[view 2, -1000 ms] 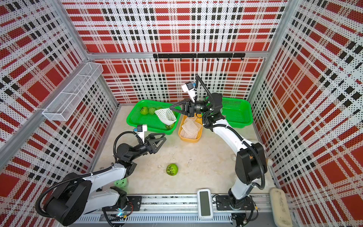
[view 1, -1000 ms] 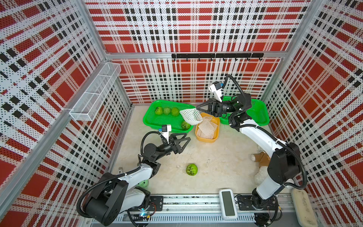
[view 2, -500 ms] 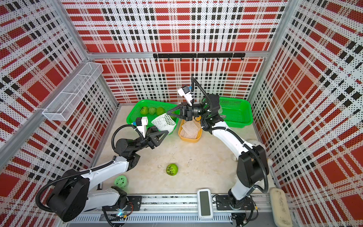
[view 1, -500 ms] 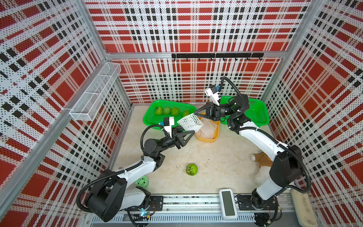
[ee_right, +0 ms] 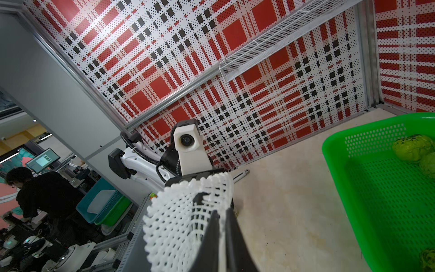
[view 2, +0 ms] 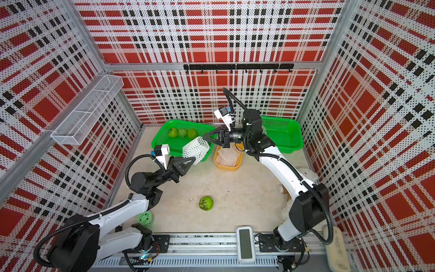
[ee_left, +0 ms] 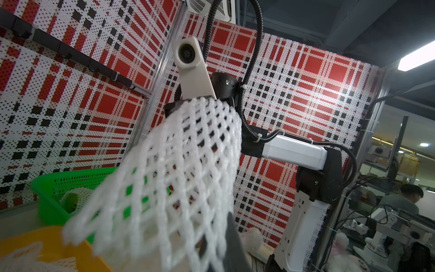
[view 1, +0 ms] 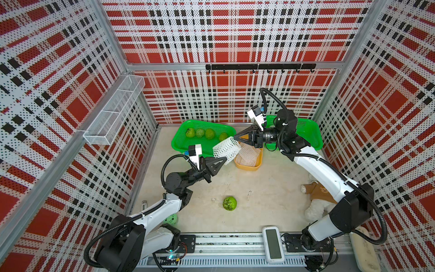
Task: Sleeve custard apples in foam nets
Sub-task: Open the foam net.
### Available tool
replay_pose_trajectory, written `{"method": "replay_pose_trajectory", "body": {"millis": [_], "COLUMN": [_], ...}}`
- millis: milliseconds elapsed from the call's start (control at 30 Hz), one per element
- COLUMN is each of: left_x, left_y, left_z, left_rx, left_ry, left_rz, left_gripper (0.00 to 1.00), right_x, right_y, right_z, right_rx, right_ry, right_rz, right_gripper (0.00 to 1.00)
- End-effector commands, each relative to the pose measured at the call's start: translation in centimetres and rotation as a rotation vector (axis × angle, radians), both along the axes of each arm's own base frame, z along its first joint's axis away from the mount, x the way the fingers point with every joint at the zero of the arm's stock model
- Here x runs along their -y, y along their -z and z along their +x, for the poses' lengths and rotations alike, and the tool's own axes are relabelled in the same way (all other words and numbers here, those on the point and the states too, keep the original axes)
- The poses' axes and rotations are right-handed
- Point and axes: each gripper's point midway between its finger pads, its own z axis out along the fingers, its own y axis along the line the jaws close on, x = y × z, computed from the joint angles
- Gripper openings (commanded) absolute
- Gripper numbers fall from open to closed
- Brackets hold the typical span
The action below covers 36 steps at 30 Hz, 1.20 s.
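White foam net [view 1: 227,150] spans the arms. The left gripper [view 1: 224,160], wide apart a second ago, has clamped its near edge. The right gripper [view 1: 235,139] is loosening at the far rim, and I cannot tell if it still pinches: likely a handover. The green basket [view 1: 176,141] holds five custard apples [view 1: 200,133]; the yellow tray [view 1: 247,166] holds spare nets [view 1: 248,153].

Both top views look down on the whole scene. My wrist views face each other, close, sharing the foam net [ee_left: 164,169]

No lettering, label, brand or number is legible anywhere (the monitor [ee_right: 42,161] in the right wrist view shows a lit screen, too small to read).
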Motion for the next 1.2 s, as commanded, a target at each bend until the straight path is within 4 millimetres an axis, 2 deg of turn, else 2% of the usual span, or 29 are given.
{"method": "replay_pose_trajectory", "body": {"millis": [0,133,267,367,400,467,533,667,900,1167], "left_x": [0.3,1.6,1.9,1.8,1.9,1.8,1.6,1.7,1.9,1.2], "left_y": [0.3,1.7,2.9,3.4,3.5,3.4,3.2,3.0,3.2,2.6], "left_z": [-0.5,-1.4,-2.4,-3.5,-3.8,-4.6,-5.2,-5.7,-5.9,-6.5], "left_rx": [-0.038,-0.089,-0.105,-0.074,-0.062,-0.015,0.022,0.052,0.065,0.109], "left_ry": [0.069,0.178,0.192,0.156,0.145,0.117,0.107,0.116,0.116,0.080], "left_rz": [0.036,0.140,0.233,0.300,0.321,0.343,0.343,0.346,0.350,0.333], "left_gripper": [0.00,0.00,0.00,0.00,0.00,0.00,0.00,0.00,0.00,0.00], "right_x": [0.6,1.6,2.5,3.2,3.3,3.5,3.6,3.0,1.8,2.1], "right_y": [-0.6,-0.6,-0.1,0.4,0.5,0.4,0.5,0.9,1.9,2.3], "right_z": [-1.0,-1.8,-2.6,-3.3,-3.6,-4.2,-4.6,-6.3,-8.4,-9.0], "right_rx": [0.094,0.133,0.143,0.151,0.152,0.152,0.149,0.156,0.156,0.149], "right_ry": [0.020,0.046,0.053,0.055,0.052,0.038,0.024,-0.040,-0.089,-0.082], "right_rz": [-0.013,-0.069,-0.125,-0.170,-0.177,-0.177,-0.176,-0.184,-0.226,-0.243], "right_gripper": [0.42,0.63,0.69,0.69,0.66,0.47,0.32,0.15,0.09,0.08]}}
